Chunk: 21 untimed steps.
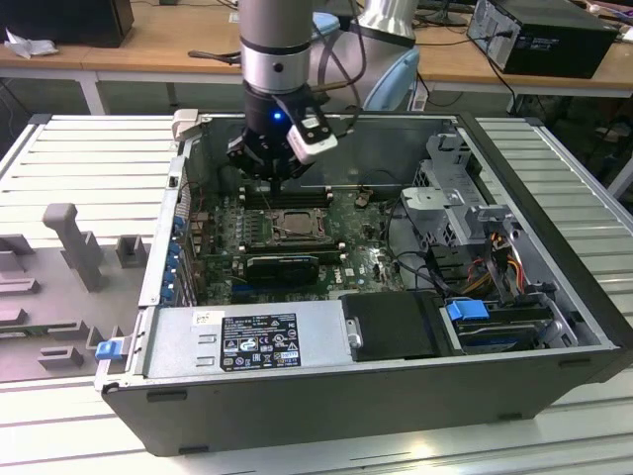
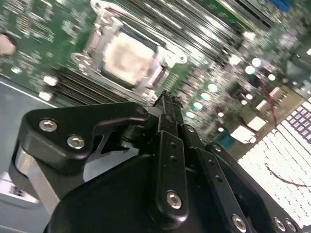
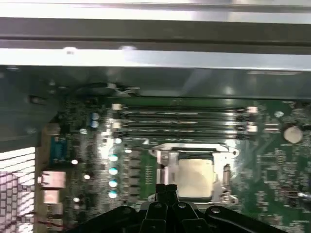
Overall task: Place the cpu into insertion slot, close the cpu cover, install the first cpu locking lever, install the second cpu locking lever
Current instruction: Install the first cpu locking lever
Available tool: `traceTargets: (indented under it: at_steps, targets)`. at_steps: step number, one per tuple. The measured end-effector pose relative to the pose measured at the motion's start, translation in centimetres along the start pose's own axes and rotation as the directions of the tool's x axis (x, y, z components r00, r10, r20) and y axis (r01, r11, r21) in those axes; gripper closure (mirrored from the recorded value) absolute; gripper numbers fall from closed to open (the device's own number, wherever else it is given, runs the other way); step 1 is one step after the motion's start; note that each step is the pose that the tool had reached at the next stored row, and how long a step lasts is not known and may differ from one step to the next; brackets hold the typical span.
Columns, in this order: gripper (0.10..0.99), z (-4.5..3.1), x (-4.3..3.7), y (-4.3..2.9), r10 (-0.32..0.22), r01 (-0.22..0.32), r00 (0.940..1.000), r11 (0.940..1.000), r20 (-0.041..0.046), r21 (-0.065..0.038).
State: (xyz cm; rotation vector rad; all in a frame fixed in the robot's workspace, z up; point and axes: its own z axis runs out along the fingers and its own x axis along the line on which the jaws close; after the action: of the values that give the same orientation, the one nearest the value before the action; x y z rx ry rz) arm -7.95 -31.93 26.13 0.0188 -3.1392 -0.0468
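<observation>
While the cpu (image 3: 195,177) lies flat in the insertion slot (image 3: 163,167); cover down | gripper (image 3: 165,187): fingers together, empty

Single silver-and-black arm (image 1: 269,59) descending vertically from twelve o'clock in the exterior view, wrist pointing straight down, black gripper (image 1: 269,170) at its tip, fingers (image 2: 167,114) pressed together with no gap, tips (image 3: 165,188) meeting in both wrist views, nothing held between them

Your exterior view looks down from high in front into the open computer case (image 1: 326,327). Both wrist views sit close above the motherboard, sharing the insertion slot (image 2: 127,58) (image 3: 194,177).
</observation>
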Motion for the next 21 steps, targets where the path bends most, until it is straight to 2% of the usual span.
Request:
traceTargets:
  at_steps: [2,3,5,8,13,15,19,20,21]
  targets:
    - [0.98,0.05,2.12,0.3,0.0,0.0,1.0,1.0,0.0,0.0]
    - [0.98,0.08,2.6,0.47,0.0,0.0,1.0,1.0,0.0002,0.0]
    - [0.98,0.15,3.15,0.92,0.0,0.0,1.0,1.0,0.0,0.0]
    - [0.98,0.29,3.48,1.82,0.0,0.0,1.0,1.0,0.0,0.0]
    - [0.98,0.56,3.42,3.05,0.0,0.0,1.0,1.0,0.0,-0.001]
    - [0.98,0.63,3.06,3.31,0.0,0.0,1.0,1.0,-0.0002,-0.001]
    - [0.98,0.78,1.52,3.4,0.0,0.0,1.0,1.0,-0.0007,-0.001]
    - [0.98,0.87,0.69,3.38,0.0,0.0,1.0,1.0,-0.0007,-0.001]
    - [0.98,0.94,0.23,3.37,0.0,0.0,1.0,1.0,-0.0008,-0.001]
